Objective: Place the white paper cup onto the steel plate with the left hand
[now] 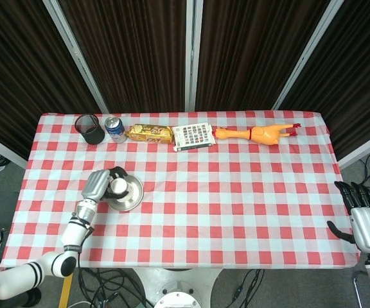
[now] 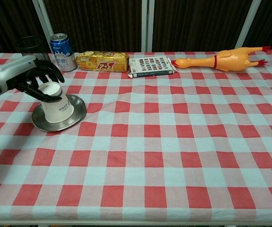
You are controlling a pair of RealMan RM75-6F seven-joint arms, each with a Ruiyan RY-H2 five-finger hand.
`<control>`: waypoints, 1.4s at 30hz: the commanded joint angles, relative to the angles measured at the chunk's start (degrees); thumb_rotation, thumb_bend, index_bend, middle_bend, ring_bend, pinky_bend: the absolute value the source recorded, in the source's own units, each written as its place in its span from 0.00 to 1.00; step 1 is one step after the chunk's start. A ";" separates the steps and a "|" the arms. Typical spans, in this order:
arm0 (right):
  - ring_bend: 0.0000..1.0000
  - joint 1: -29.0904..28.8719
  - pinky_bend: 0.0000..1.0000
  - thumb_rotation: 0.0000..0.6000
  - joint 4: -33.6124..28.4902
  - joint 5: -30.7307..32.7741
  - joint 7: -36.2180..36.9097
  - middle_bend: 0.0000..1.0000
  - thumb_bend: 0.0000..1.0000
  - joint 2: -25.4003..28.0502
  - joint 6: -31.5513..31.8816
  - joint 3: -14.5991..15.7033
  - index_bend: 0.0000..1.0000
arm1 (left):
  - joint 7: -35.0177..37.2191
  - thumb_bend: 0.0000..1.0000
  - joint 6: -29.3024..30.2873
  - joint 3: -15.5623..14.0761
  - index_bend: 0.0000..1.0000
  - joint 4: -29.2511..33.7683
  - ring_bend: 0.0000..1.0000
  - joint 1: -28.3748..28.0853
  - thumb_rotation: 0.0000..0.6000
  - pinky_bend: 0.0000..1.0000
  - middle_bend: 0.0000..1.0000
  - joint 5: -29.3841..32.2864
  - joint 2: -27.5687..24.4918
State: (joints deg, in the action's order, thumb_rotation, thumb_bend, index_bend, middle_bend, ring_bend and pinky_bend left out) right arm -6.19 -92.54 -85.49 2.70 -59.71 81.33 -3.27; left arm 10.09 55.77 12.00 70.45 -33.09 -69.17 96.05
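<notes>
Your table (image 2: 174, 156) wears a red-and-white checked cloth and carries everything else. Along its far edge lies a yellow rubber chicken (image 2: 221, 59), stretched out with its red feet toward your right side; just beside its beak sits a flat book (image 2: 149, 66) with a grid of small pictures on the cover, and next to that a golden snack packet (image 2: 103, 61). Further along that row you have a blue drink can (image 2: 63, 51) standing upright and, at the corner, a black mesh cup (image 1: 90, 129). Nearer you on the left side lies the steel plate (image 2: 77, 115), and the white paper cup (image 2: 55, 104) stands on it, mouth down, narrow base upward and leaning a little toward your arm. Your left hand (image 2: 34, 78) wraps the upper part of that cup, its dark fingers (image 2: 51, 71) curled around the base, so it is grasping the cup while the cup's rim rests on the plate. Your right hand (image 1: 365, 215) hangs off the table's near right corner, well apart from everything, holding nothing, its fingers extended and apart.
</notes>
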 commanded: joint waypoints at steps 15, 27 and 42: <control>0.00 -0.03 0.04 1.00 -0.26 0.33 -0.38 0.10 0.16 0.12 -0.28 -0.01 0.01 | -1.77 0.23 1.04 0.77 0.40 -2.55 0.48 0.06 1.00 0.60 0.54 0.88 0.83; 0.00 0.17 0.04 1.00 -0.71 0.57 -0.76 0.10 0.16 0.47 -0.03 -0.09 0.01 | -2.33 0.23 1.77 1.19 0.40 -2.41 0.48 -0.42 1.00 0.60 0.54 0.19 0.82; 0.00 0.14 0.04 1.00 -0.52 0.33 -0.62 0.10 0.16 0.20 -0.32 0.20 0.01 | -2.59 0.23 1.40 -0.87 0.40 1.63 0.47 0.33 1.00 0.60 0.53 -1.21 -0.57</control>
State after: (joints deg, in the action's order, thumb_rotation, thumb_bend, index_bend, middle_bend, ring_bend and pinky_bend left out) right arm -6.05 -93.05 -85.16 2.09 -59.51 81.00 -3.07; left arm 8.06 57.19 10.63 73.35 -32.61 -71.17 95.39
